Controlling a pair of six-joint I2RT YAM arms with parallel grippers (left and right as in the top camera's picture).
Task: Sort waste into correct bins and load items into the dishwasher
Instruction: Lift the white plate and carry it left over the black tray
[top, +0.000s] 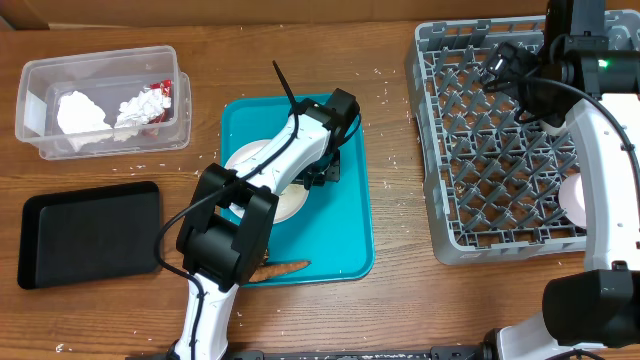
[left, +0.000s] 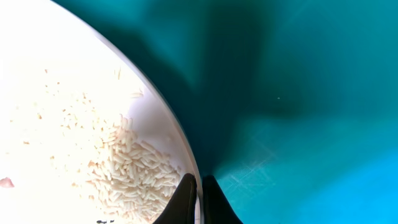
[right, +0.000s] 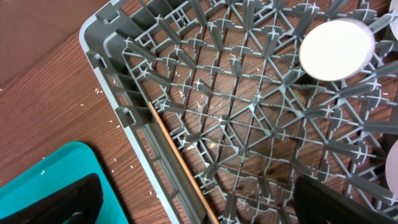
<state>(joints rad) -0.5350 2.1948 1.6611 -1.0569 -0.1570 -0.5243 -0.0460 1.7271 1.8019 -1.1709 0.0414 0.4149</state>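
Round white plate (left: 56, 74) is seen glossy and pale, with white rice grains (left: 127, 168) heaped on it just beside the left gripper (left: 200, 200). The gripper's dark fingertips are clenched on the plate's rim, one inside and one outside. The plate is set on the teal tray (left: 298, 93), which spreads away on the gripper's outer side. Behind the gripper, beside its arm, a small orange carrot piece (top: 288, 266) is seen on the same tray. Well off to that gripper's left, a clear tub (top: 100, 60) is found holding crumpled white tissue (top: 82, 112) and a red shiny wrapper (top: 160, 95); a black tray (top: 90, 235) is laid near the tub. The right gripper (right: 199, 208) is held released, jaws wide apart, above the grey dish rack (right: 124, 74). Ahead of it a small white cup (right: 336, 50) is stood among the pegs. Just below it a thin wooden stick (right: 177, 155) is laid along the rack's wall.
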